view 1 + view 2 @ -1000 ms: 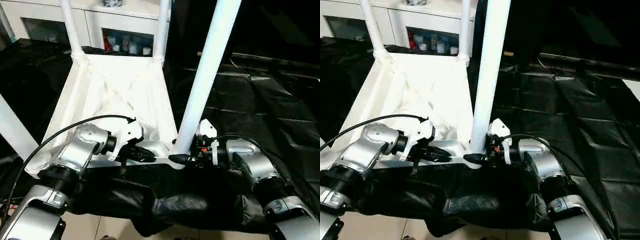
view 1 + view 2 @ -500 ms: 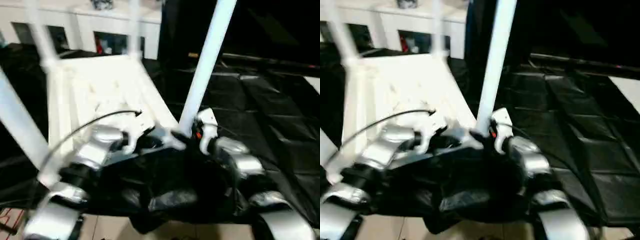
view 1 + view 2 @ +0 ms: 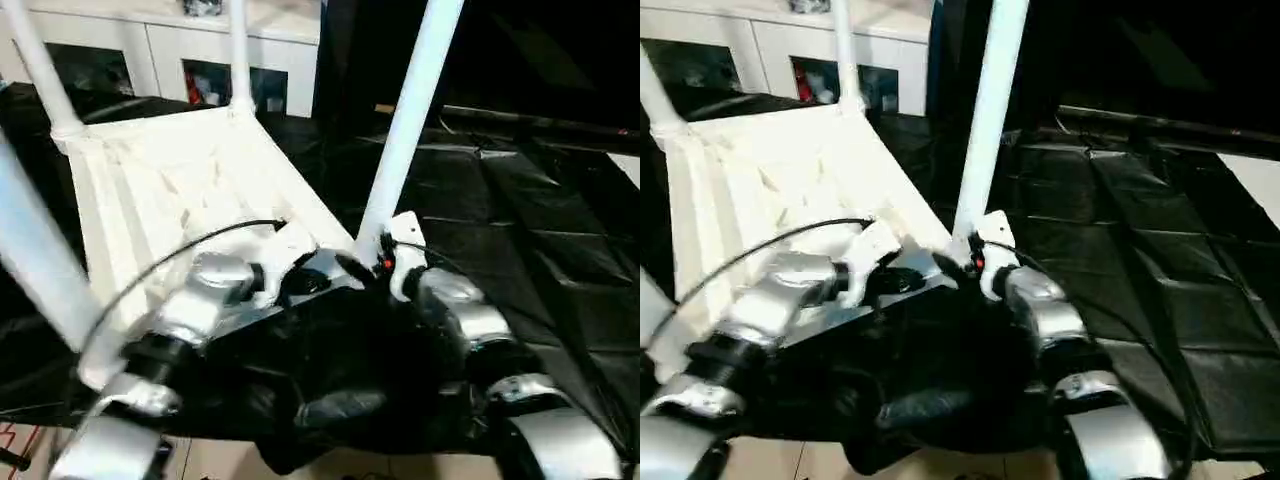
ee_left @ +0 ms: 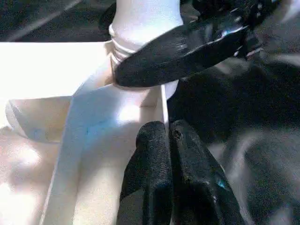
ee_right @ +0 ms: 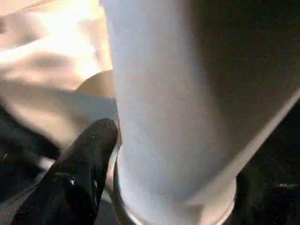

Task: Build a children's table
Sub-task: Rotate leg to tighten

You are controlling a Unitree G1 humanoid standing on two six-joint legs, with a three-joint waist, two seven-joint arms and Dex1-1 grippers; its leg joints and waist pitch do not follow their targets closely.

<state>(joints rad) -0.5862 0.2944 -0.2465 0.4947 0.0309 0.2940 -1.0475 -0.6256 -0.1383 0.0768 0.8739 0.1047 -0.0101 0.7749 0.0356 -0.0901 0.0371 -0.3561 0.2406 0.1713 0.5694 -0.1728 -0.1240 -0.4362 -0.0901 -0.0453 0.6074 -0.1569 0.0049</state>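
No legible writing on tabletop (image 3: pixel 180 180) or legs (image 3: pixel 410 110).

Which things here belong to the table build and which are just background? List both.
Part of the job:
- white tabletop, underside up
- near right leg, right gripper at its base
- two far legs standing in their sockets
- left gripper, shut on the tabletop's rim

Just background:
- black-draped work table
- white cabinet behind
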